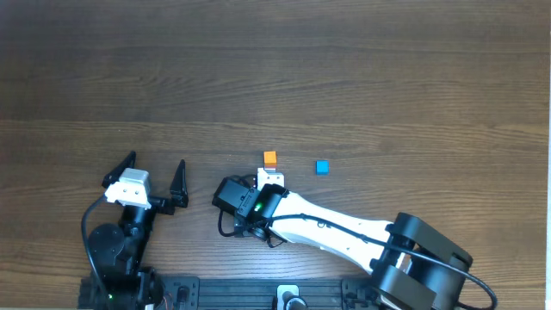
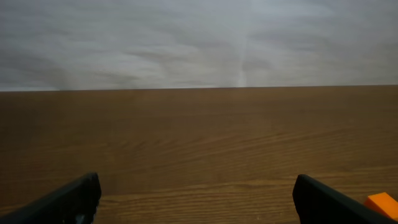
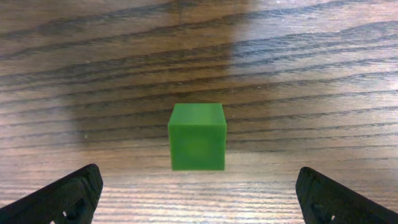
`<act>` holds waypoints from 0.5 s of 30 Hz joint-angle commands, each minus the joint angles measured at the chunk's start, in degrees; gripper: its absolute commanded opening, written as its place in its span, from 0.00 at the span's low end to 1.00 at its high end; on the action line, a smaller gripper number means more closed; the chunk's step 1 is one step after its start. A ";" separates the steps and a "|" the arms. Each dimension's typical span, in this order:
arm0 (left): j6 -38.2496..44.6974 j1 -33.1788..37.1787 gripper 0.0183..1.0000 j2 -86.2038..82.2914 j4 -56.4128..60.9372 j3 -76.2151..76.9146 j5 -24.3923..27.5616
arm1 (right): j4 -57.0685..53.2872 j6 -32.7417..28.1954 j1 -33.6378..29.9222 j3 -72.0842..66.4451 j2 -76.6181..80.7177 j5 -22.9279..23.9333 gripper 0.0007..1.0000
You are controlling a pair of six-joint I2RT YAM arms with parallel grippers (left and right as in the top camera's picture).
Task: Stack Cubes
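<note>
Toward the arm-side edge of the bench [image 1: 275,69], the left gripper [image 1: 157,162] sat spread and empty left of centre, while the right gripper [image 3: 196,180] hung released astride the green cube [image 3: 197,145] resting mid-edge, seemingly aligned to grasp it for stacking, near the orange cube [image 1: 270,158], with the blue cube [image 1: 322,167] just to its right.

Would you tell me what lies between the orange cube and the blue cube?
Bare wooden table separates orange cube and blue cube, per the top view.
</note>
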 commanded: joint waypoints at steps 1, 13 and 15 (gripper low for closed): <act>0.85 0.24 1.00 -0.42 0.13 -0.42 -0.50 | 0.42 0.61 0.11 0.09 1.77 2.21 0.99; 0.85 0.24 1.00 -0.42 0.13 -0.42 -0.50 | 1.33 0.61 0.11 0.09 2.69 2.25 0.86; 0.85 0.24 1.00 -0.42 0.13 -0.42 -0.50 | 1.31 0.61 0.11 0.09 2.69 2.27 0.80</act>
